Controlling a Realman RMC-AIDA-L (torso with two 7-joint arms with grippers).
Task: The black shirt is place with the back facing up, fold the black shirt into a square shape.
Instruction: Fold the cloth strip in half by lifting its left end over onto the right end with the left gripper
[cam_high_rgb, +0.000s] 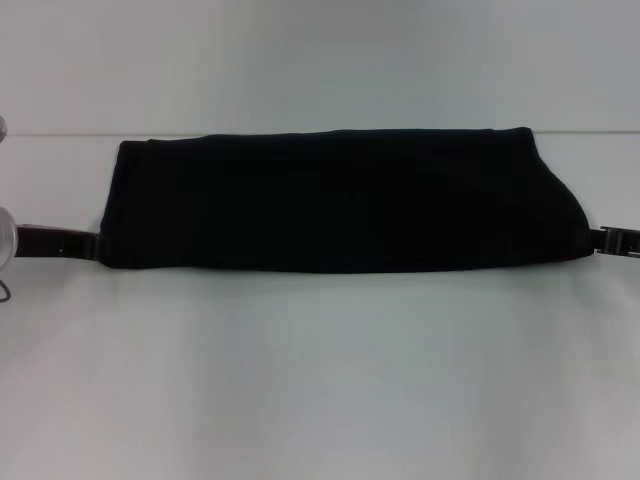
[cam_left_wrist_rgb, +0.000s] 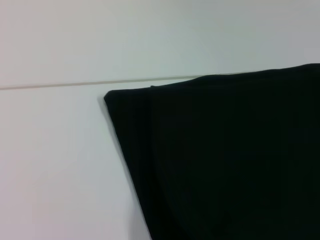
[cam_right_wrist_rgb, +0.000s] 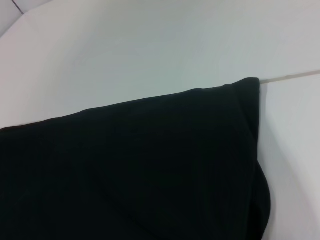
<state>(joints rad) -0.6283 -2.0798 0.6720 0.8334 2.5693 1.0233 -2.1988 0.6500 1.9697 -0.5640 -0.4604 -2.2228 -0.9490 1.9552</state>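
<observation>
From my remote seat I see a plain white worktop (cam_high_rgb: 320, 380) filling the head view, smooth and evenly lit. Across it runs a thin pale seam (cam_high_rgb: 90, 135), and beyond that the white worktop continues. The light is soft and diffuse, with a faint cool tint and only slight shadows on the surface.

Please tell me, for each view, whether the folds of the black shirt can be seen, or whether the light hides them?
Head view: the black shirt reads as one flat dark band on the white table, with almost no fold lines, and a thin soft shadow under its near edge. Left wrist view: only its outline and one corner are distinct. Right wrist view: faint creases show near the corner.
</observation>
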